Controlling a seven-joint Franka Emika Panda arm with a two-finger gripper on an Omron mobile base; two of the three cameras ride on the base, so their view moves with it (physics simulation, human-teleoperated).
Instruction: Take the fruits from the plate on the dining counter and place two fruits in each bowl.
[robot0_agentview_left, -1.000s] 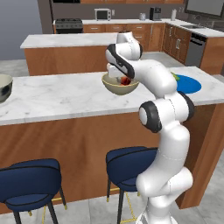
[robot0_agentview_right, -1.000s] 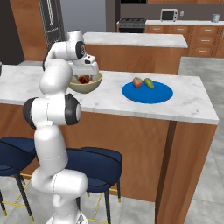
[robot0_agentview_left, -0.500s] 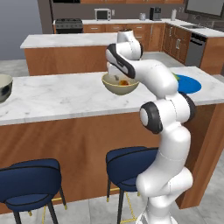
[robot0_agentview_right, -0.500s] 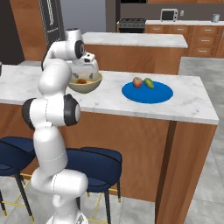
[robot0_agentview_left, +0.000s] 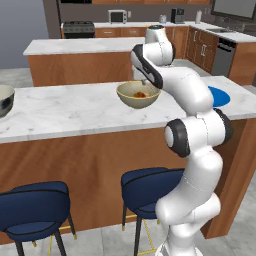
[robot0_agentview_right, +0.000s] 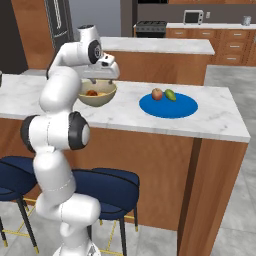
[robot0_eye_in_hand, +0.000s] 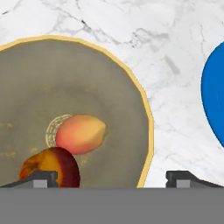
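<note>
Hand view: claw (robot0_eye_in_hand: 111, 177) spread wide, holding nothing.
Beige bowl (robot0_eye_in_hand: 131, 83): two fruits (robot0_eye_in_hand: 81, 133) inside.
Plate (robot0_agentview_right: 175, 106): two fruits on it.

- Two orange-red fruits (robot0_eye_in_hand: 81, 133) are lying side by side, touching, in the beige bowl (robot0_eye_in_hand: 39, 78).
- A reddish apple (robot0_agentview_right: 157, 94) and a green fruit (robot0_agentview_right: 170, 94) are sitting on the blue plate (robot0_agentview_right: 172, 108).
- The grey bowl (robot0_agentview_left: 4, 100) is standing well apart on the dining counter (robot0_agentview_left: 70, 107).

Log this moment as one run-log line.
gripper: open over beige bowl | beige bowl: two fruits | blue plate: two fruits left | next: plate
</note>
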